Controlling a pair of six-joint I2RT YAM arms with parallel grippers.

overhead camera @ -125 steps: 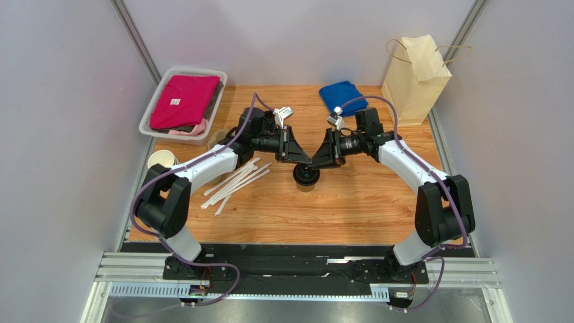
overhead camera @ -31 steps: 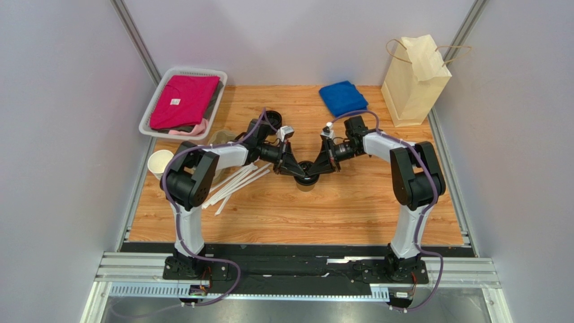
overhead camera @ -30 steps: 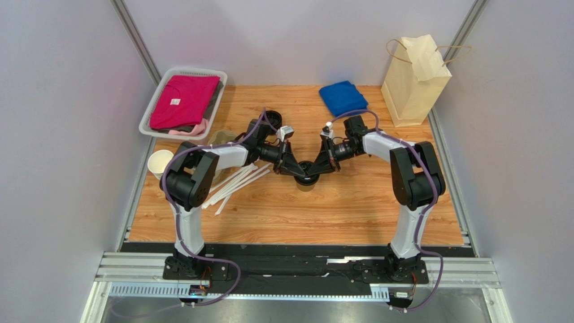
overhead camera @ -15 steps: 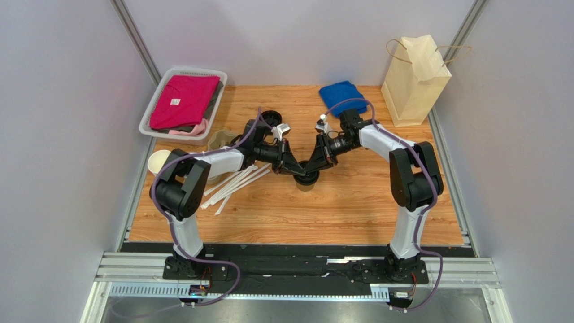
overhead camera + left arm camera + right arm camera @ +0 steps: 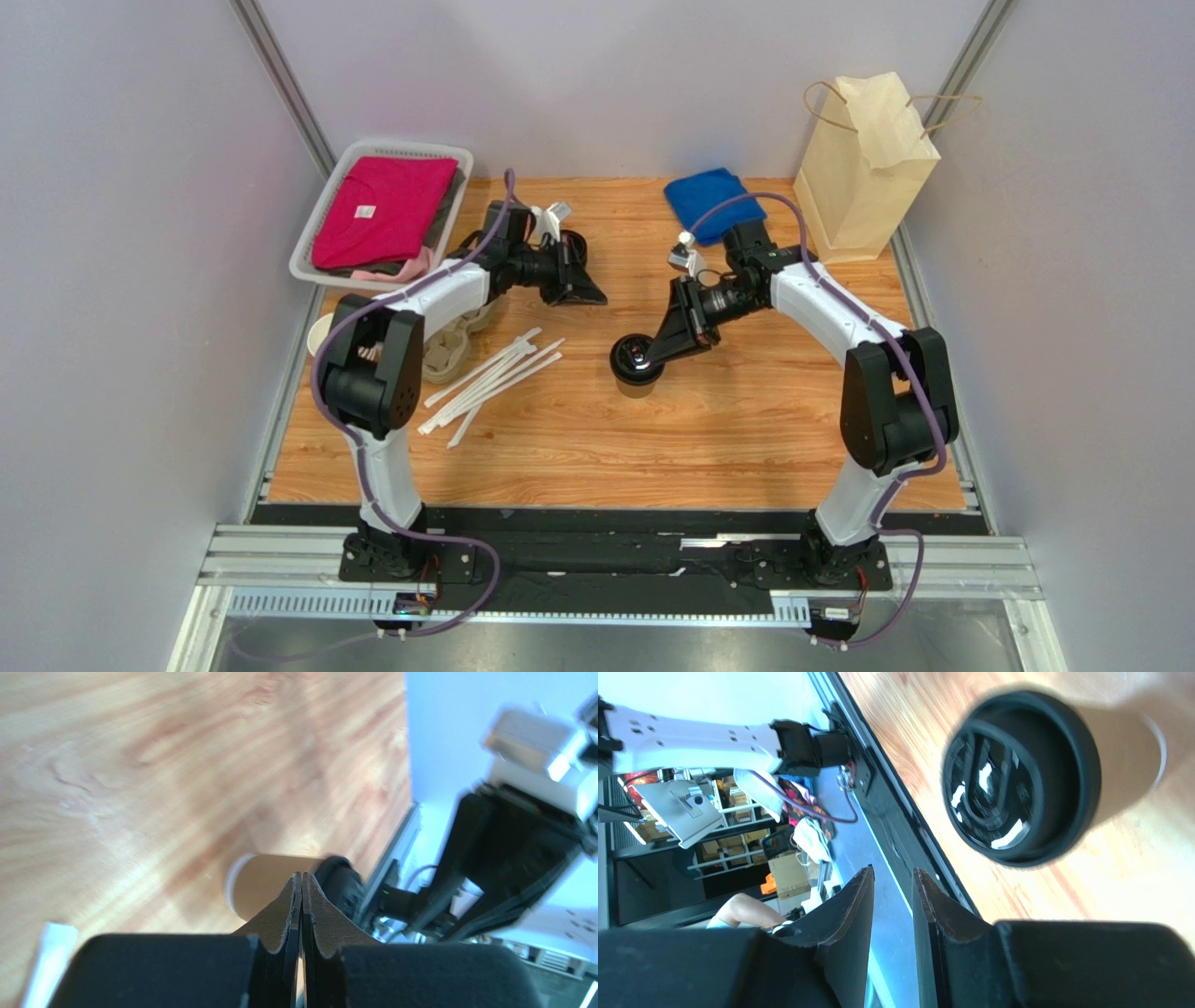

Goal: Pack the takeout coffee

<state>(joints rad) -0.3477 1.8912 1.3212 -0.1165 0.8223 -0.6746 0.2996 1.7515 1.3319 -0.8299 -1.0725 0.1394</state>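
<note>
Pale grey walls are seen around a wooden table (image 5: 730, 448), and the takeout coffee (image 5: 636, 364) is stood upright near its middle, with its black lid on top. Several things are shown from above that are not caught by the wrist cameras. These are a white basket (image 5: 326, 238) with folded pink clothing at the far left, a blue cloth (image 5: 713, 200) at the far edge, and a paper bag (image 5: 859, 168) in the far right corner. White straws (image 5: 491, 378) are scattered to the left of the cup. Something tan, perhaps lidless cups (image 5: 449, 357), is partly hidden by the left arm and cannot be told surely.

How wide the fingers stand is given by the wrist views. The left gripper (image 5: 302, 889) is pressed together, with only a hairline slit between the fingers, and nothing is held in it. It is found well apart from the cup, whose kraft side is seen beyond the fingertips. The right gripper (image 5: 892, 878) is parted a little, with a narrow empty gap between its fingers, and nothing is pinched. From above, its tip seems to be just beside the lid. In its own view the lid is seen whole, apart from the fingers and not touched by them.
</note>
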